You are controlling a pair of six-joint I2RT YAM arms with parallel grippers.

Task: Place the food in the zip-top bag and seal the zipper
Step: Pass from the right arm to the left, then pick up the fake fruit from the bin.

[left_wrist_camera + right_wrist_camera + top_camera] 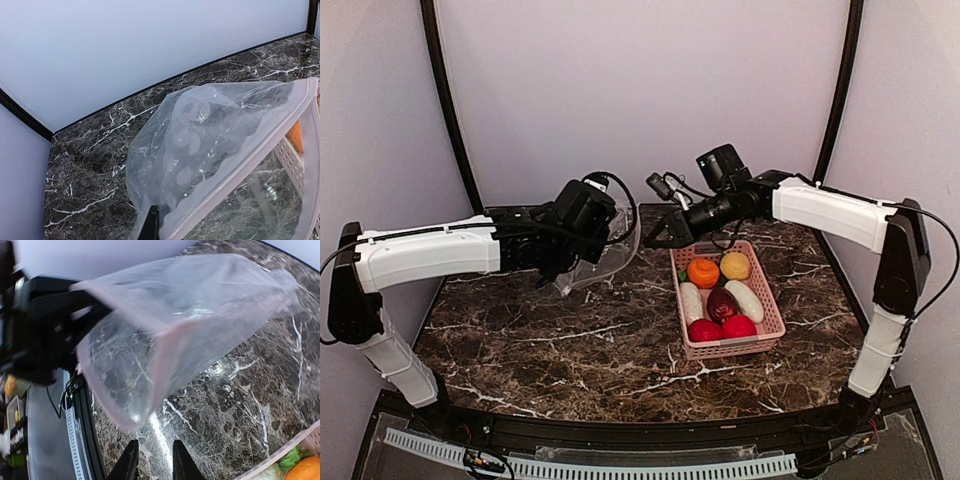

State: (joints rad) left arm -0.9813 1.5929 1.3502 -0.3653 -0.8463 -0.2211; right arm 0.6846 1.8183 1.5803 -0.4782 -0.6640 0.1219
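My left gripper [572,262] is shut on the rim of the clear zip-top bag [612,252] and holds it up above the table, mouth open toward the right. In the left wrist view one dark finger [150,222] pinches the bag [210,135] beside the whitish-pink zipper strip [260,150]. My right gripper [655,238] is open and empty, just right of the bag's mouth; in its own view its fingers [131,462] sit just below the bag's pink rim [100,400]. The food lies in the pink basket [772,305]: an orange ball [703,272], a yellow ball [736,265], white pieces [691,302], a maroon fruit [722,303] and red fruits [739,327].
The pink mesh basket stands right of centre on the dark marble table [570,345]; its corner with a green leaf [290,457] and the orange ball [305,470] shows in the right wrist view. Pale walls close off the back and sides.
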